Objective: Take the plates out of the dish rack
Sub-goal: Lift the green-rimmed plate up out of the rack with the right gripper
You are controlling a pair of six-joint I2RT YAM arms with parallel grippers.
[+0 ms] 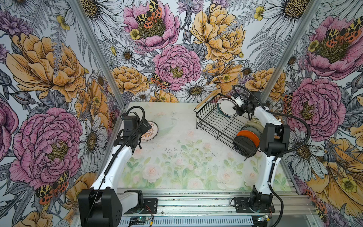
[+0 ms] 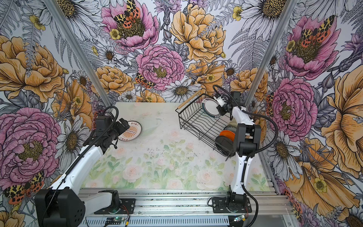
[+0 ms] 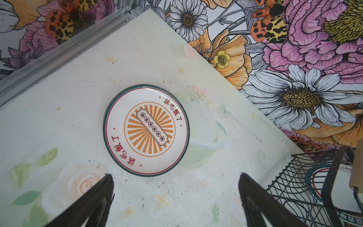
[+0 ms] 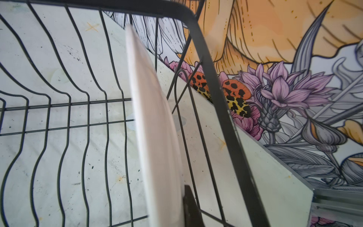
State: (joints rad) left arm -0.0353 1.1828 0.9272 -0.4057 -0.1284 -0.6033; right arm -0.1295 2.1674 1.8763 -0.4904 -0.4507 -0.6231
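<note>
**A:** What holds the dishes?

**B:** A black wire dish rack [image 1: 211,122] with pale wooden rod handles. In both top views it sits at about two o'clock on the flower-printed table [image 1: 176,167].

**A:** What is in it?

**B:** At its twelve o'clock end a teal-rimmed plate [image 1: 225,110] with a white face stands on edge. At its five o'clock end a close row of plates stands upright. A black plate [image 1: 242,145] is nearest, an orange plate [image 1: 249,137] is behind it, and then come pale plates [image 1: 253,124] partly hidden by the arm.

**A:** And the claws?

**B:** The right gripper [image 1: 235,107] is pinched narrow on the teal-rimmed plate's rim, at its three o'clock side. The left gripper [image 3: 175,175] gapes wide and holds nothing. It hangs over a sunburst plate [image 3: 146,129] lying flat on the table at nine o'clock, well apart from the rack. That plate is cream with a green edge, orange rays and red characters.
</note>
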